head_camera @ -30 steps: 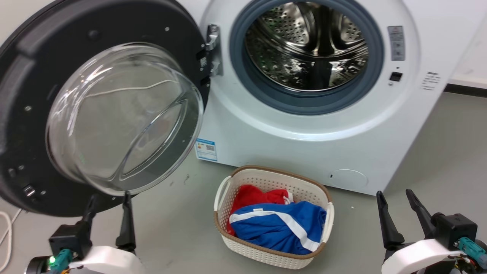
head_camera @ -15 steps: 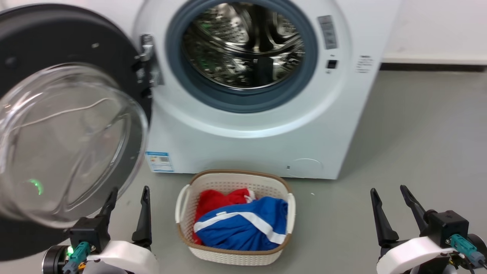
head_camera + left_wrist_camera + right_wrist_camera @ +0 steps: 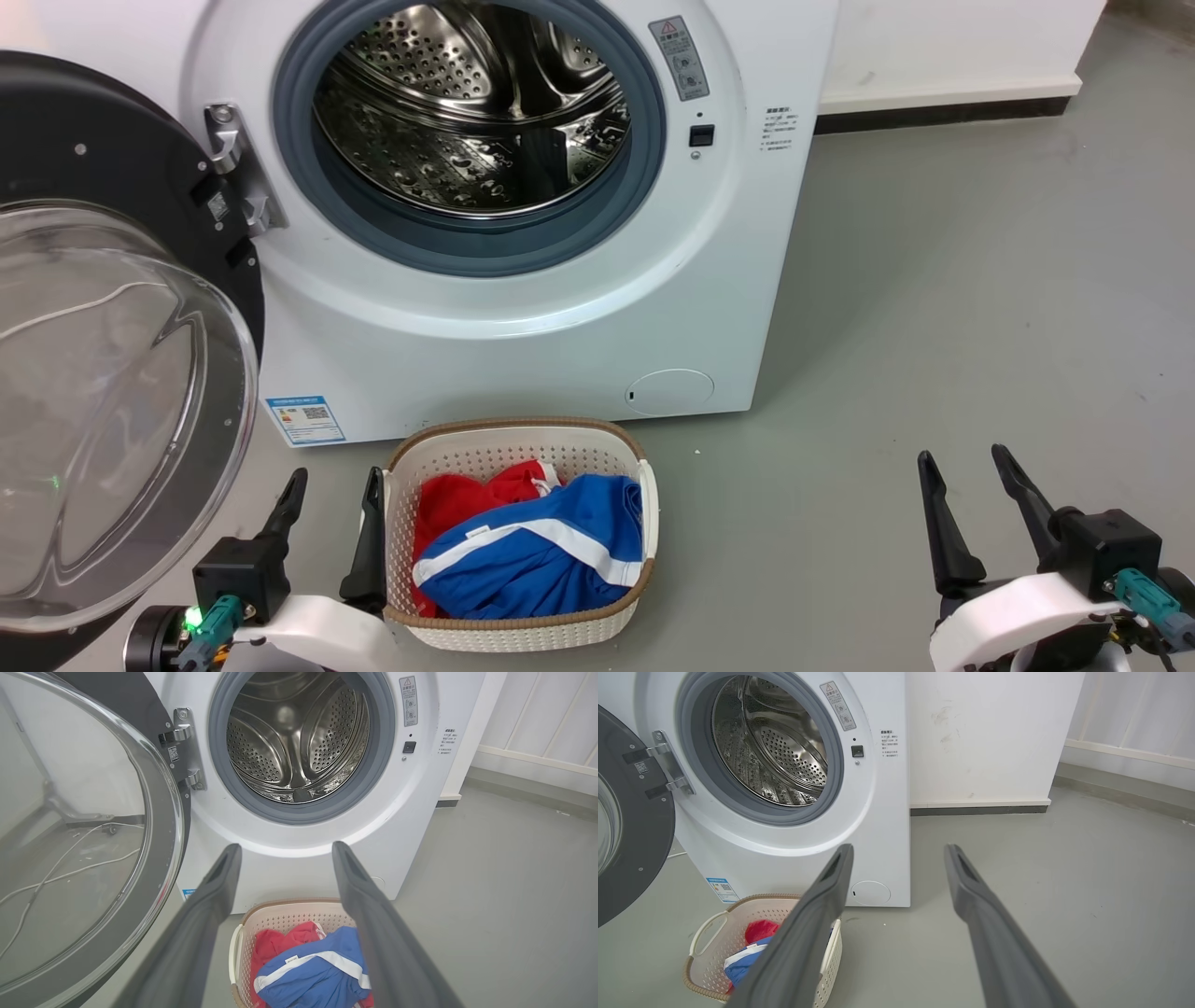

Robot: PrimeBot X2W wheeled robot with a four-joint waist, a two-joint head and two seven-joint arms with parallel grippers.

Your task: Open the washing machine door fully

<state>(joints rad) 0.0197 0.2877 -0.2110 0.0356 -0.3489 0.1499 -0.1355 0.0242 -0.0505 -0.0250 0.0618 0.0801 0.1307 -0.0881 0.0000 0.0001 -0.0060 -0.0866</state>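
Head view has the left gripper [image 3: 336, 478] and right gripper [image 3: 963, 457] both empty, fingers spread, over smooth grey floor [image 3: 934, 327], a perforated cream basket [image 3: 518, 431] of red and blue cloth just beside the left one, and the glossy washing machine door [image 3: 112, 345] standing wide open left of the steel drum [image 3: 467, 112].

White basket [image 3: 504, 637] on grey floor [image 3: 934, 327] — red cloth [image 3: 457, 499], blue garment [image 3: 551, 583] inside; steel drum [image 3: 448, 140] behind.
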